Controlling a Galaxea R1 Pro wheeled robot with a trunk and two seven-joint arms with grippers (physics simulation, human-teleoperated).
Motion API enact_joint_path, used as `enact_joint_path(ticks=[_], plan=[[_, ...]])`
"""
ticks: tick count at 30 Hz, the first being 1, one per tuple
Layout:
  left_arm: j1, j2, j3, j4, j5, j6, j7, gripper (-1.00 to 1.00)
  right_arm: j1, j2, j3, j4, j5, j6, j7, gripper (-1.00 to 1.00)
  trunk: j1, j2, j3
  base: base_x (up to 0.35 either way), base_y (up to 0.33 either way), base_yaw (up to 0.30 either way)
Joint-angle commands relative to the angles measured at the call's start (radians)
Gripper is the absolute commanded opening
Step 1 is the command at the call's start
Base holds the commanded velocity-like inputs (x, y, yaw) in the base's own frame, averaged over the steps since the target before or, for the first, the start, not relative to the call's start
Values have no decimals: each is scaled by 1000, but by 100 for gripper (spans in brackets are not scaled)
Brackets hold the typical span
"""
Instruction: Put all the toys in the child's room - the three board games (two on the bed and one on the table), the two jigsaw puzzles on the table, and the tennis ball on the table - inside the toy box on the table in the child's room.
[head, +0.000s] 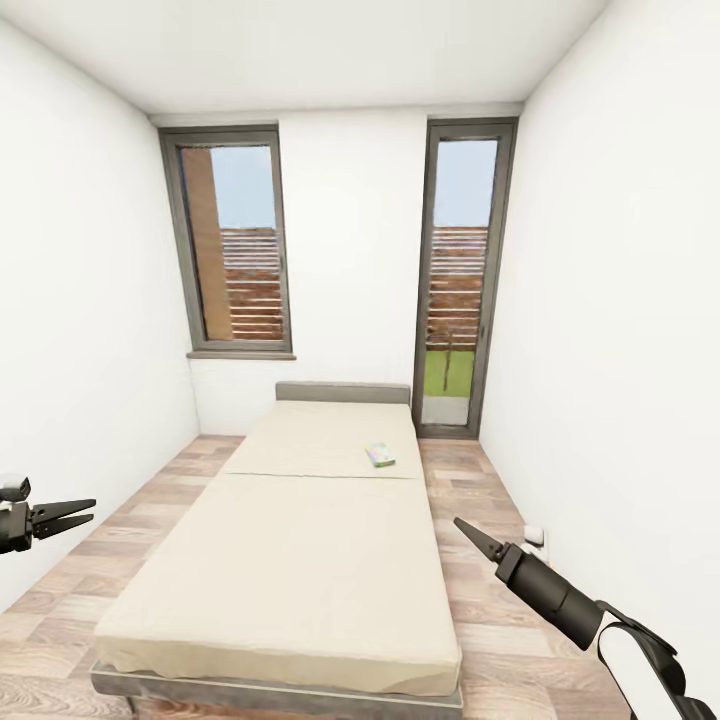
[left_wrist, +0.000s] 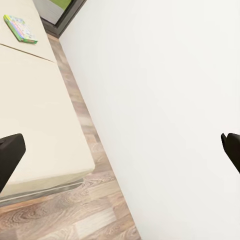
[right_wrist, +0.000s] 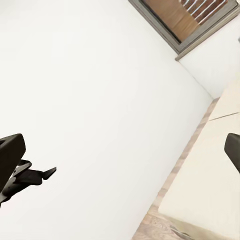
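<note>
One board game (head: 380, 455), a flat box with a green-and-white printed lid, lies on the far panel of the cream bed (head: 290, 560), near its right side. It also shows on the mattress (left_wrist: 35, 110) as a small green box (left_wrist: 20, 29). My left gripper (head: 75, 515) hovers open and empty over the floor left of the bed. On the bed's right, my right gripper (head: 470, 535) is open and empty too, well short of the box. The table, toy box, jigsaw puzzles and tennis ball are out of view.
The bed fills the middle of a narrow room with white walls. Strips of wood-plank floor (head: 490, 560) run along both sides. A window (head: 232, 245) and a glass door (head: 460, 280) are in the far wall. A small white part of my right arm shows against the right wall.
</note>
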Motion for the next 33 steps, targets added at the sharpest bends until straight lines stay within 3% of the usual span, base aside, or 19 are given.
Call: enact_joint_path(ticks=[1, 8, 24, 33], plan=[[0, 0, 0, 0, -1, 11, -4, 100, 0, 0, -1, 0, -7, 8, 0, 100, 0, -1, -1, 0, -12, -1], [0, 0, -1, 0, -1, 11, -4, 100, 0, 0, -2, 0, -7, 8, 0, 100, 0, -1, -6, 0, -112, 47], [0, -1, 0, 0, -1, 11, -4, 100, -1, 0, -3, 1, -7, 9, 0, 100, 0, -1, -28, 0, -258, 139], [0, -1, 0, 0, -1, 11, -4, 100, 0, 0, -3, 1, -8, 9, 0, 100, 0, -1, -36, 0, -89, 98]])
